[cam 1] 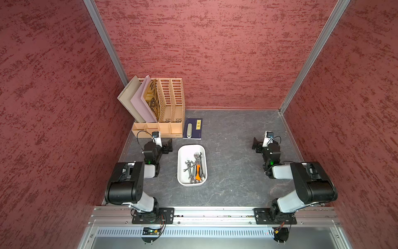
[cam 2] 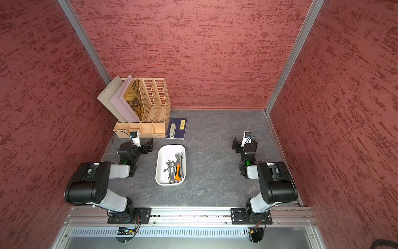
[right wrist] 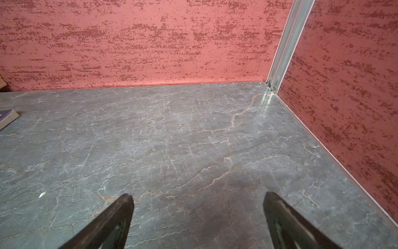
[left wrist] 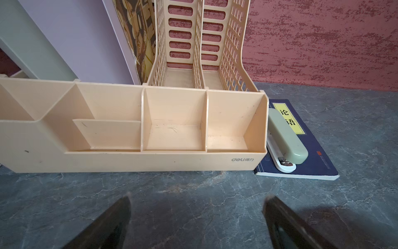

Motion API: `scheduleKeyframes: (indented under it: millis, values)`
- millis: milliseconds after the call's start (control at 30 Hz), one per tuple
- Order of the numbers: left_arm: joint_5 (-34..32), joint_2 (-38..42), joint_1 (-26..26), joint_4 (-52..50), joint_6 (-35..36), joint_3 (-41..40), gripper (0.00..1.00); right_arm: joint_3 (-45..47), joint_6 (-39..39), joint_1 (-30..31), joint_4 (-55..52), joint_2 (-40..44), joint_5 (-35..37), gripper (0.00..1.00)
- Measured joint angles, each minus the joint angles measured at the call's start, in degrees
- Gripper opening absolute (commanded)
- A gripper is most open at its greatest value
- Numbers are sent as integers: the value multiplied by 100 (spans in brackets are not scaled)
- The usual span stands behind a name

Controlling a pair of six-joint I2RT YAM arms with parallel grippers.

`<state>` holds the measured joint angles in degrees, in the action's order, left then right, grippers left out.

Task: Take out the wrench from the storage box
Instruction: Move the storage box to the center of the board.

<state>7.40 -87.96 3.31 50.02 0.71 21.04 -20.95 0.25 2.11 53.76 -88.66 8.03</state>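
Observation:
The storage box (cam 1: 183, 155) (cam 2: 164, 157) is a shallow white tub in the middle of the grey table. Several silver wrenches (cam 1: 190, 167) (cam 2: 171, 167) lie piled in its right half. With them are an adjustable wrench (cam 1: 197, 156) and an orange-handled tool (cam 1: 197, 172). My left gripper (cam 1: 169, 146) (left wrist: 198, 200) hovers open to the left of the box's far end, with only tabletop between its fingers. My right gripper (cam 1: 256, 144) (right wrist: 198, 198) is open too, well to the right of the box over bare table. Neither wrist view shows the box.
A peach slotted file organizer (cam 1: 163, 112) (left wrist: 150, 133) with folders stands at the back left, just beyond my left gripper. A blue book (cam 1: 195, 134) (left wrist: 312, 155) with a stapler (cam 1: 189, 130) (left wrist: 286, 138) on it lies beside the organizer. Red walls close in three sides.

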Motion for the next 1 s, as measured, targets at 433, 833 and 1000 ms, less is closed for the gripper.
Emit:
scheduleKeyframes:
  millis: [433,833,1000]
  values:
    - [4,0,0,0,0,0,100,0,0,0,0,0,-9,98]
    - [4,0,0,0,0,0,100,0,2,0,-2,0,-9,98]
    - [-422,114,-92,-280,-50,66,100,2,9,2,-164,136,26,98]
